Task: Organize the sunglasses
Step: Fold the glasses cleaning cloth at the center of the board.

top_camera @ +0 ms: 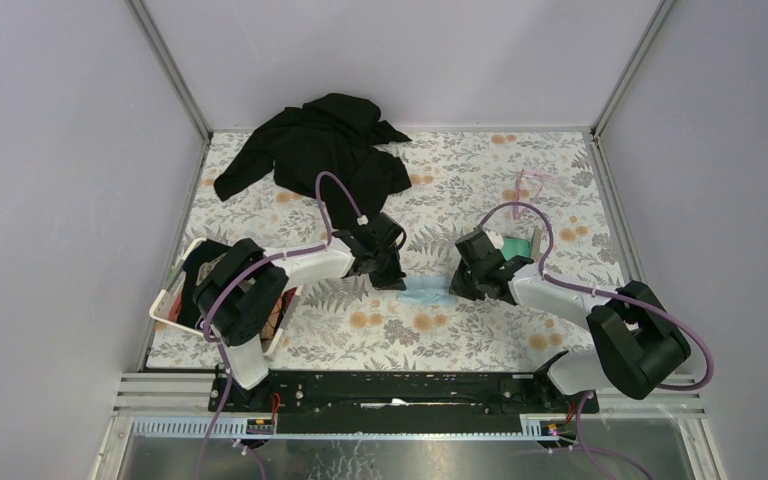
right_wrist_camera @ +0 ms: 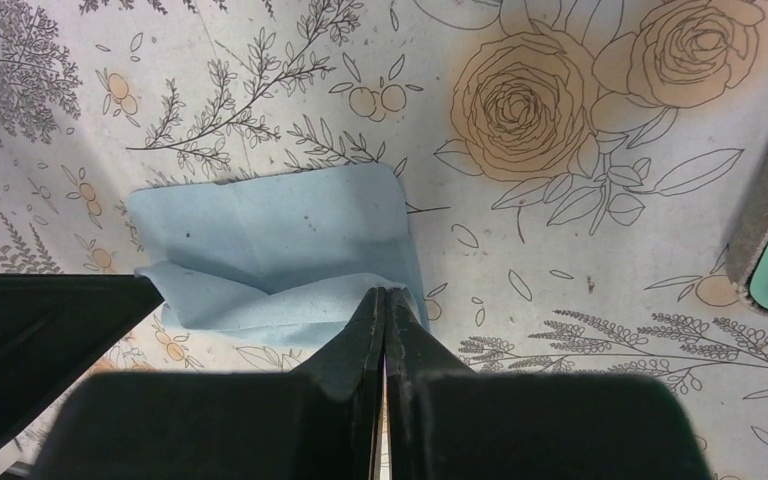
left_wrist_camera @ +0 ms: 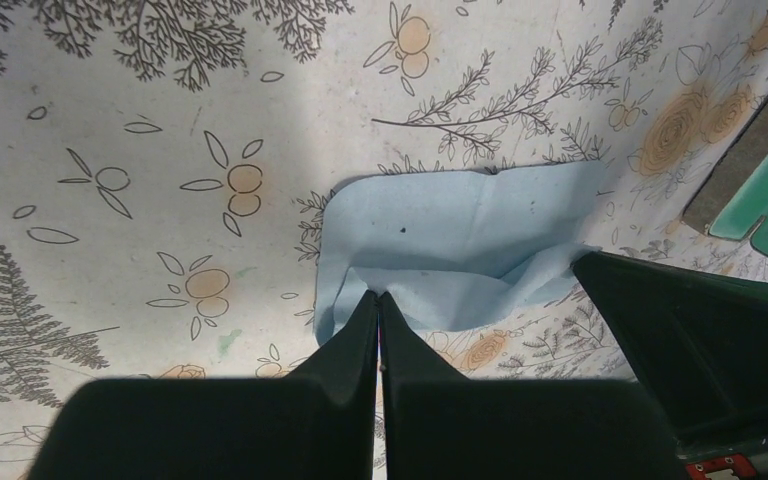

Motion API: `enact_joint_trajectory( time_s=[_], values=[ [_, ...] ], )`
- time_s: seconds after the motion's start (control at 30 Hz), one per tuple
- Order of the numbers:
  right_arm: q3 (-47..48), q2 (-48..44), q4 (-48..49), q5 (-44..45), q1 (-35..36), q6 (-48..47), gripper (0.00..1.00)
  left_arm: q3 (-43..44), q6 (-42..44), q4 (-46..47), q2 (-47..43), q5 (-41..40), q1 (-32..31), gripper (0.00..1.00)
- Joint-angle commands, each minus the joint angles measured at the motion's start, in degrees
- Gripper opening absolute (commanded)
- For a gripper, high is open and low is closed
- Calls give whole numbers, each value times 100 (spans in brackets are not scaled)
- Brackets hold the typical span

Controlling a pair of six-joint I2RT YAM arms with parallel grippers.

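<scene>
Two robot arms hold a blue cloth (top_camera: pixel 428 292) on a flowered counter (top_camera: pixel 460 170).
Left fingers (left_wrist_camera: pixel 345 345) and right fingers (right_wrist_camera: pixel 355 345) are clamped on its edges; uneven pulls could yank it free. Pink sunglasses (top_camera: pixel 537 190) lie beyond the case (top_camera: pixel 516 243), far right.

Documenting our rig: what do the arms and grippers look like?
The left arm and right arm have white links, bulky black joint housings and a purple cable looping along each. The left gripper and right gripper have black wedge-shaped fingers tapering to narrow tips.
</scene>
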Motion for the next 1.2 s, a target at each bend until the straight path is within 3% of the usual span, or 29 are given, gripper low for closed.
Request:
enact_joint_trajectory(
  time_s=[0.0,0.83,1.1,1.17],
  values=[
    [264,131,131,114,-74,-111,0,48,10,-143,-72,-268,45,0],
    [302,210,336,-111,-152,-148,0,-195,-205,-243,-412,-435,45,0],
    [412,328,331,-134,-151,-236,0,-15,-114,-285,-148,-399,52,0],
    [391,250,326,-117,-150,-216,0,32,-115,-278,-86,-368,41,5]
  ],
)
